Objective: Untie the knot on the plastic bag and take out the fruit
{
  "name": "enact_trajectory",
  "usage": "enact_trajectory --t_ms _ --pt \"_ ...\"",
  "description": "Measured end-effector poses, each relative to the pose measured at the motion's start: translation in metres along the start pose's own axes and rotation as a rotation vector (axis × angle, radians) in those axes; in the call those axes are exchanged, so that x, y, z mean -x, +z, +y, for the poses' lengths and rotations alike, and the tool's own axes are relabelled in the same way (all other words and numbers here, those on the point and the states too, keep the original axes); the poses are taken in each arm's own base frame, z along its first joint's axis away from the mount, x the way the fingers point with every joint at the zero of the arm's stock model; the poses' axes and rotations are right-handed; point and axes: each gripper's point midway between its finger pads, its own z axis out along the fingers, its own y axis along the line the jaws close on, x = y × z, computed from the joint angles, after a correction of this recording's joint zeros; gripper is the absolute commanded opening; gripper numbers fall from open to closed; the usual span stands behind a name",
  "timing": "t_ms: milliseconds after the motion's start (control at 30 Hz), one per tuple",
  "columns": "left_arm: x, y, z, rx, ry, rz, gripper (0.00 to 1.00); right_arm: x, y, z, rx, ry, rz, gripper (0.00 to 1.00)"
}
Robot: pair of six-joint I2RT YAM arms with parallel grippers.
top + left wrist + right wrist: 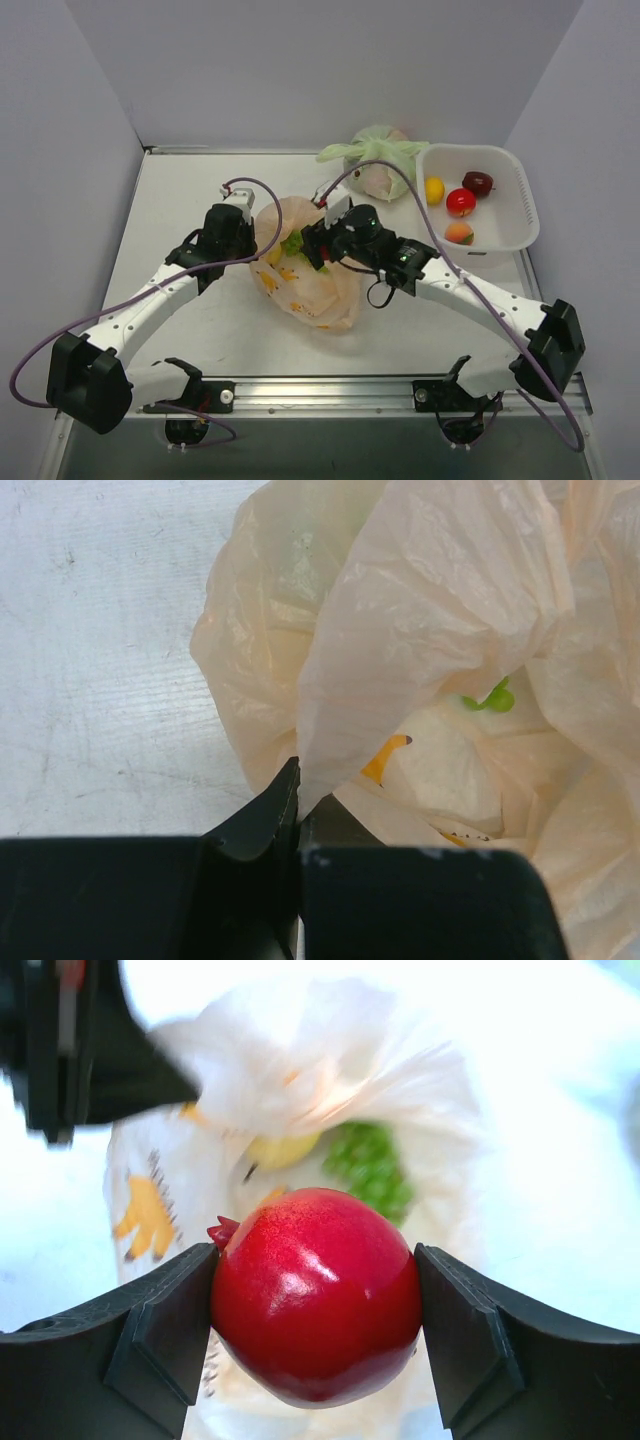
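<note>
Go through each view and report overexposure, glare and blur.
Right wrist: the table is blown out to white, the plastic bag soft, the red fruit sharp with a glare spot. Left wrist: bag film crisp, evenly lit; the left pincer near black. Top external: even light, soft shadows, no blur.

Bench (pixel 180 200): pale grey-white surface, lightly scuffed. Three things lie directly on it. The peach-orange plastic bag (pixel 310 290) is near the centre. A knotted pale green bag (pixel 375 160) is at the far edge, right of centre. A white basket (pixel 500 243) sits just beside the green bag, at the far right.
</note>
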Motion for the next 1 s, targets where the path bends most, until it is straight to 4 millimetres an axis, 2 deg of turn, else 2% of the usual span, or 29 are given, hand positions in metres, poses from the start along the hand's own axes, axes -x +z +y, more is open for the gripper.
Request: enact_trajectory --t_ms 67,133,267,400,533,600,633,733,767,800,867,1000 --pt "0.000 0.000 0.000 0.000 0.000 0.000 0.01 0.025 -0.016 -0.025 -0.058 0.012 -0.071 0.30" --pt "0.000 0.000 0.000 0.000 0.000 0.000 0.01 0.042 -0.032 -0.060 -0.158 0.013 -0.122 0.30" --pt "0.001 -0.001 0.000 0.000 0.000 -0.003 0.01 0.050 -0.057 -0.141 -0.381 0.051 -0.161 0.33" --pt "0.002 -0.002 0.001 0.002 0.000 -0.010 0.01 0.033 -0.094 -0.238 -0.669 0.147 -0.159 0.35" --pt "0.004 -0.003 0.001 0.003 0.000 -0.015 0.01 0.010 -0.129 -0.305 -0.891 0.256 -0.159 0.41" --pt "0.004 -0.003 0.001 0.003 0.000 -0.016 0.01 -0.004 -0.140 -0.332 -0.975 0.312 -0.155 0.52" --pt "0.004 -0.003 0.001 0.002 0.001 -0.016 0.01 -0.014 -0.143 -0.342 -1.006 0.335 -0.140 0.56" --pt "0.004 -0.004 0.001 0.003 0.002 -0.017 0.01 -0.043 -0.148 -0.365 -1.083 0.400 -0.085 0.78" --pt "0.004 -0.004 0.001 0.002 0.003 -0.017 0.01 -0.051 -0.148 -0.370 -1.103 0.420 -0.069 0.92" --pt "0.004 -0.004 0.001 0.002 0.002 -0.017 0.01 -0.058 -0.149 -0.373 -1.119 0.436 -0.053 0.97" --pt "0.004 -0.004 0.001 0.002 0.002 -0.017 0.01 -0.066 -0.151 -0.374 -1.138 0.456 -0.033 1.00" --pt "0.004 -0.004 0.001 0.002 0.002 -0.017 0.01 -0.062 -0.149 -0.369 -1.125 0.484 -0.058 1.00"
